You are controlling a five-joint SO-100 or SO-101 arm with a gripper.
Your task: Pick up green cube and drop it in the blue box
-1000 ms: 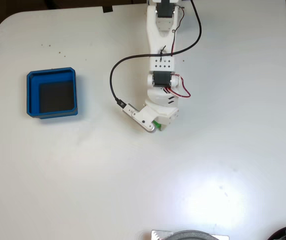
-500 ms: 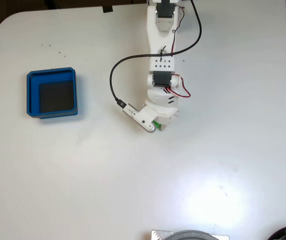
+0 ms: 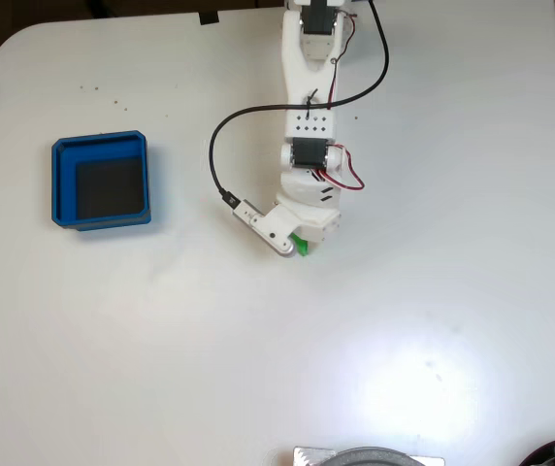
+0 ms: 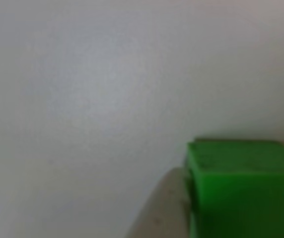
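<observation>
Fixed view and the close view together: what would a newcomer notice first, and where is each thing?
In the fixed view, the white arm reaches down from the top edge, and a sliver of the green cube peeks out under its end effector near the table's middle. The blue box with its black floor sits apart at the left. In the other view the green cube looms large at the lower right, blurred, against a pale finger.

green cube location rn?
In the fixed view the green cube peeks out under the gripper near table centre, well right of the blue box. In the other view it sits bottom right, against a pale finger.
</observation>
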